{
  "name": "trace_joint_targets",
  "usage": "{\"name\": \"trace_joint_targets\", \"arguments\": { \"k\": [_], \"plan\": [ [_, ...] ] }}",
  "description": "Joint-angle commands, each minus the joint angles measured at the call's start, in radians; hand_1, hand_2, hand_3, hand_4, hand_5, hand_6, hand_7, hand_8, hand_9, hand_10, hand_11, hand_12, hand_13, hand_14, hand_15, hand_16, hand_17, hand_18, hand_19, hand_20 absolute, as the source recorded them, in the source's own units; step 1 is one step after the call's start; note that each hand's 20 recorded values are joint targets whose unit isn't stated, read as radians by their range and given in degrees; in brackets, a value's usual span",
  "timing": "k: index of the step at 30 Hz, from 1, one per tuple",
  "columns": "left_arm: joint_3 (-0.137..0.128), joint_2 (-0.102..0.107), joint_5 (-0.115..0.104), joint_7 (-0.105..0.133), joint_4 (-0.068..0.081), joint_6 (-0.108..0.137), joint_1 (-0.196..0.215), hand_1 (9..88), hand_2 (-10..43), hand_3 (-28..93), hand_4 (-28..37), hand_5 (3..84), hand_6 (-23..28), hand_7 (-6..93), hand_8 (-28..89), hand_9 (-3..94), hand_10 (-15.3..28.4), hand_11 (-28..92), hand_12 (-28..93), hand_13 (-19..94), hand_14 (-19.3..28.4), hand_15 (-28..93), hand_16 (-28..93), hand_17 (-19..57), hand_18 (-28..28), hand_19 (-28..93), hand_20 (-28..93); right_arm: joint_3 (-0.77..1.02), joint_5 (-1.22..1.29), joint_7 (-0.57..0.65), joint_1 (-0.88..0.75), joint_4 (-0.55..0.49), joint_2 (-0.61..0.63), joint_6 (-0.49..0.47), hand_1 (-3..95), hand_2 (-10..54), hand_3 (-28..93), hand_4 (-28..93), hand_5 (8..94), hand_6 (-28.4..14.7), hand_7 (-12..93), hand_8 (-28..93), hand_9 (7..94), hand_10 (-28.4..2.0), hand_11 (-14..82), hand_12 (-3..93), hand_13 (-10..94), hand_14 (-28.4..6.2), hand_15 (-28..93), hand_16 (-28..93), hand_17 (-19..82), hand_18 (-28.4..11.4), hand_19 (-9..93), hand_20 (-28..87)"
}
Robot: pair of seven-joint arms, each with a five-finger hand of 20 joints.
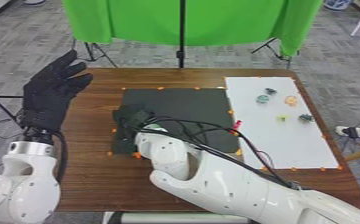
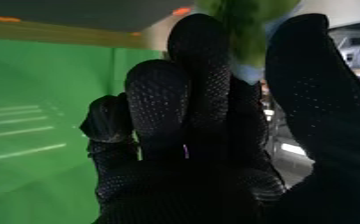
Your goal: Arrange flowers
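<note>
A brown wood-grained table [image 1: 92,165] spreads beneath the robot's right hand [image 1: 134,116], and from where I stand the green cloth [image 1: 132,20] hangs in soft folds beyond it. To that hand's right lies a smooth white rectangular sheet [image 1: 274,145]; directly below it, a matte dark mat [image 1: 181,100]. Well to its left, the left hand [image 1: 50,90], gloved in black fabric, is raised open and empty. The right hand, in dimpled black fabric, is open beside a soft green flower piece [image 2: 247,30]. A rounded peach flower piece [image 1: 291,101] and a smaller frilly teal one [image 1: 263,99] rest well to its right.
</note>
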Motion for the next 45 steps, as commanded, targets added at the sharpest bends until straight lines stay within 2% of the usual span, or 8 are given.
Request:
{"name": "trace_joint_targets", "arguments": {
  "k": [1, 6, 12, 19, 26, 33, 40, 45],
  "plan": [
    [-0.001, -0.011, -0.003, -0.008, 0.005, -0.011, 0.018, 24.6, 6.4, 80, -24.0, 41.2, 10.9, 12.3, -9, 34.3, 19.8, 26, 12, 26, 28.0, 57, -9, -6.1, 28.4, 55, 27, 0.005, -0.003, 0.013, 0.005, -0.010, -0.003, -0.018, 38.1, -9.5, 77, -28, 71.0, 2.7, 16, -13, 77.6, -10.9, 51.9, 18.6, 68, -10.6, 81, 16, 29, -23.4, 93, 56],
    [-0.017, -0.023, -0.003, -0.012, -0.008, -0.001, 0.056, 24.6, 6.4, 80, -23.9, 41.2, 10.9, 12.3, -9, 34.2, 19.8, 26, 12, 26, 27.9, 57, -9, -6.1, 28.4, 55, 27, 0.012, -0.023, 0.017, -0.008, -0.022, 0.002, 0.012, 37.3, -9.5, 76, -28, 70.3, 2.5, 16, -13, 77.2, -11.3, 52.1, 18.5, 68, -10.8, 82, 16, 29, -23.4, 93, 57],
    [-0.081, -0.057, -0.019, 0.011, -0.038, 0.025, 0.185, 24.7, 6.4, 80, -23.9, 41.3, 10.9, 12.4, -9, 34.2, 19.9, 26, 12, 26, 27.9, 57, -9, -6.1, 28.4, 55, 28, 0.115, 0.064, 0.040, -0.055, -0.112, 0.030, 0.032, 35.9, -9.5, 76, -28, 70.0, 2.2, 16, -13, 77.3, -11.5, 52.1, 18.2, 68, -10.9, 82, 16, 29, -23.4, 93, 57],
    [-0.114, -0.103, -0.049, 0.043, -0.051, 0.051, 0.305, 24.5, 6.4, 80, -24.3, 41.1, 10.8, 12.4, -9, 34.3, 19.8, 26, 12, 26, 27.9, 57, -9, -6.1, 28.4, 54, 28, 0.369, 0.183, 0.109, -0.199, -0.301, 0.206, 0.100, 34.7, -9.5, 76, -28, 66.3, 0.7, 15, -13, 73.8, -12.4, 46.9, 16.2, 65, -11.9, 80, 14, 29, -23.6, 93, 56],
    [-0.112, -0.129, -0.051, 0.036, -0.048, 0.052, 0.327, 23.8, 6.5, 80, -24.9, 40.8, 10.7, 12.4, -9, 34.2, 19.7, 26, 12, 26, 27.8, 57, -9, -6.2, 28.4, 54, 28, 0.569, 0.247, 0.232, -0.308, -0.388, 0.468, 0.199, 33.6, -9.5, 77, -28, 61.9, -0.2, 15, -13, 67.8, -16.4, 34.1, 13.9, 60, -13.8, 75, 11, 25, -23.6, 93, 50],
    [-0.103, -0.130, -0.064, 0.065, -0.051, 0.058, 0.352, 23.2, 6.5, 80, -25.9, 40.5, 10.5, 12.5, -9, 34.1, 19.8, 26, 12, 26, 27.8, 56, -9, -6.1, 28.4, 54, 28, 0.626, 0.247, 0.352, -0.370, -0.323, 0.642, 0.277, 34.0, -9.5, 78, -28, 60.1, 0.1, 16, -13, 63.4, -17.9, 28.6, 13.2, 55, -15.3, 72, 9, 23, -23.6, 92, 48],
    [-0.091, -0.119, -0.068, 0.084, -0.053, 0.064, 0.349, 23.7, 6.6, 80, -25.6, 40.5, 10.6, 12.6, -9, 34.0, 19.8, 26, 12, 26, 27.8, 56, -9, -6.0, 28.4, 54, 29, 0.639, 0.220, 0.391, -0.412, -0.234, 0.691, 0.195, 33.5, -9.5, 81, -28, 55.1, 0.7, 17, -14, 54.3, -19.0, 23.1, 12.5, 47, -16.3, 71, 6, 19, -22.6, 89, 47],
    [-0.098, -0.128, -0.063, 0.074, -0.061, 0.064, 0.360, 23.7, 6.5, 80, -25.3, 40.5, 10.6, 12.6, -9, 34.0, 19.8, 26, 12, 26, 27.9, 56, -9, -5.9, 28.4, 53, 29, 0.641, 0.185, 0.385, -0.433, -0.207, 0.684, 0.080, 32.9, -9.5, 82, -28, 52.8, 1.0, 18, -14, 51.7, -19.3, 21.3, 12.7, 45, -16.7, 71, 5, 17, -22.8, 88, 48]
  ]
}}
